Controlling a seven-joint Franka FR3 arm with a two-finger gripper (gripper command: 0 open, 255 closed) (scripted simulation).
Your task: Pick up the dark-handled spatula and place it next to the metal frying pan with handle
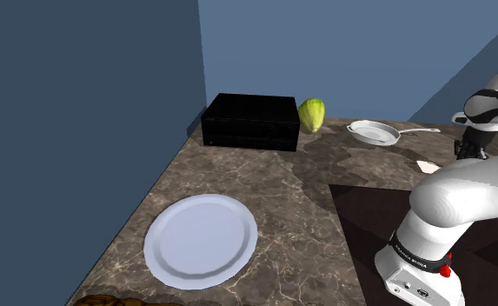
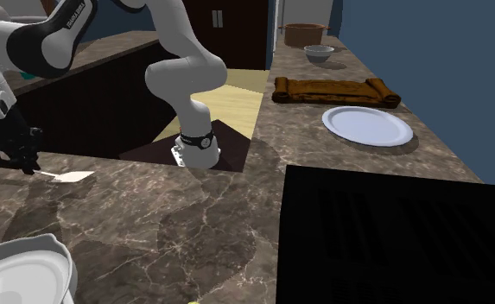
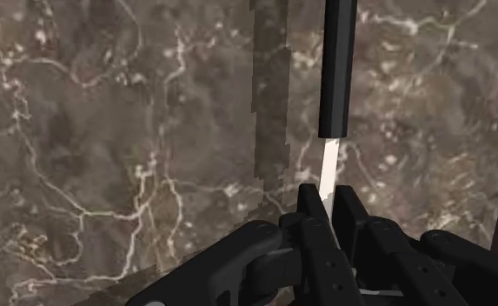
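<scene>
Claw: the claw (image 3: 329, 202) is clamped on the spatula (image 3: 338, 78), gripping its pale shank just where the dark grip ends.
Spatula: low over the desk (image 1: 264, 187) at the shoulder view's right. Its shadow lies apart from it, so it is probably lifted, though I cannot be sure.
Long axis: the dark grip runs straight out ahead of the claw. The white blade pokes out the other side, toward the shoulder view's left.
Pan: the pan (image 1: 374, 133) lies up and to the left of the claw in the shoulder view, near but apart. Its thin handle points back toward the claw's side.
Path: bare desk lies between them, with nothing in the way.
Risk: the spatula could knock the pan's handle on setdown.
Around: a cabbage (image 1: 312, 115) and a black box (image 1: 251, 122) sit beyond the pan. A plate (image 1: 201, 239) is well apart.
</scene>
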